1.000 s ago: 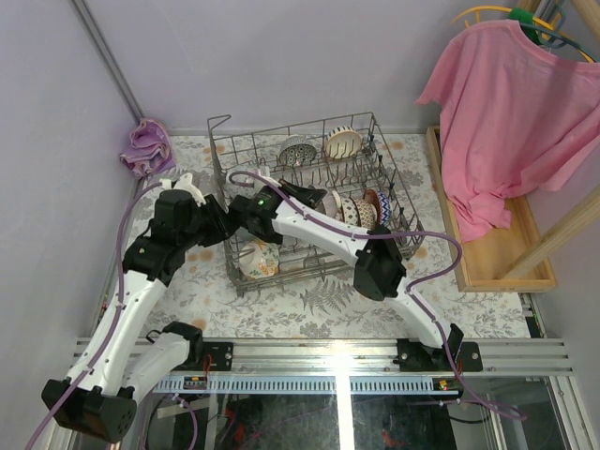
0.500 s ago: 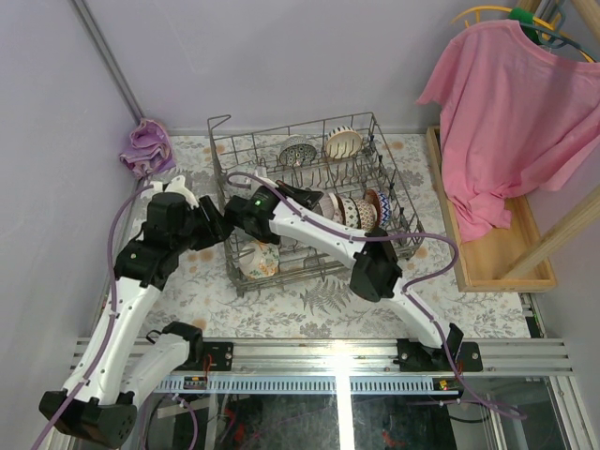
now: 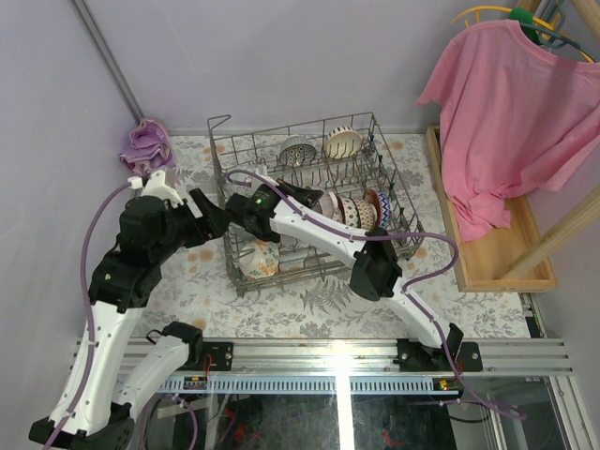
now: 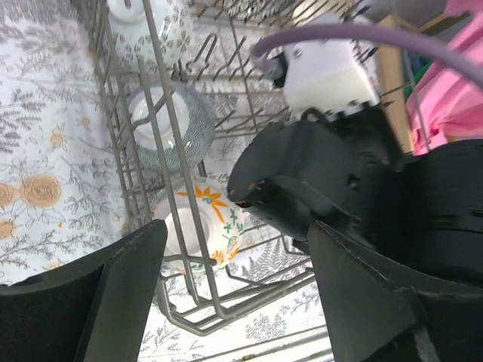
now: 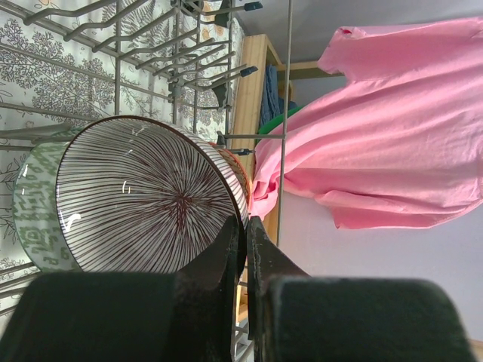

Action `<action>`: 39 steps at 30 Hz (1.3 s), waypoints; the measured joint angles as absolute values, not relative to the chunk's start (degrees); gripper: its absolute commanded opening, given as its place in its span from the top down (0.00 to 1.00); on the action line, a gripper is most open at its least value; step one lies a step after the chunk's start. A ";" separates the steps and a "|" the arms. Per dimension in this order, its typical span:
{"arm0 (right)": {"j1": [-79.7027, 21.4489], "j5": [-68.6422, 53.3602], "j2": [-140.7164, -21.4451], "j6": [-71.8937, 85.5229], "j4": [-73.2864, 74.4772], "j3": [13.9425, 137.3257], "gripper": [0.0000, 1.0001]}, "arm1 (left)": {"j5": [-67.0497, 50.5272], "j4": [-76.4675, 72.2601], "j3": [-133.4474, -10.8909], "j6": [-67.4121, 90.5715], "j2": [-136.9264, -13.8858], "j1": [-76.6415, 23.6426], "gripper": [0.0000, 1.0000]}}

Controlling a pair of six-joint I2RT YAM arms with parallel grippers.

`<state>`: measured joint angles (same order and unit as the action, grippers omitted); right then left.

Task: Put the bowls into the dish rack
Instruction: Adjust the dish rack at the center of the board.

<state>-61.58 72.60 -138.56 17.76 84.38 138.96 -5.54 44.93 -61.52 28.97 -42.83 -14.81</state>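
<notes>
While the left gripper (image 3: 204, 217) hangs just outside the dish rack (image 3: 281, 279) with its fingers spread and empty in the top view, the right gripper (image 3: 309, 199) reaches in among the bowls (image 3: 352, 211). From the left wrist, a floral bowl (image 4: 207, 219) stands in the rack just beyond the parted fingers. From the right wrist, the fingers are pressed together, tips at the rim of a striped bowl (image 5: 143, 200) standing on edge just ahead.

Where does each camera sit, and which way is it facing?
Top external: above, behind the robot, looking down on dish rack; left arm, right arm show.
Left wrist: outside rack's left wall, looking in; open left gripper shows.
Right wrist: inside rack, facing pink shirt; right gripper pinches striped bowl.
Shared: top and left wrist show orange-flowered bowl.
</notes>
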 measured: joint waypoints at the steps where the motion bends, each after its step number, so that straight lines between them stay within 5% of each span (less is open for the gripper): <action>1: -61.63 72.62 -138.58 17.74 84.38 138.96 1.00 | -5.45 44.97 -62.46 28.97 -42.44 -14.81 0.23; 13: -61.91 73.45 -139.20 17.34 84.40 138.96 1.00 | -3.22 48.03 -73.19 28.77 -40.40 -14.81 0.17; 39: -62.63 77.06 -141.62 16.64 84.84 138.87 1.00 | -2.96 50.57 -73.23 27.66 -41.78 -14.81 0.15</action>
<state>-62.63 77.06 -141.62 16.64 84.84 138.87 -2.96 50.57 -73.23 27.66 -41.78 -14.81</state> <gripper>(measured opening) 0.035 0.846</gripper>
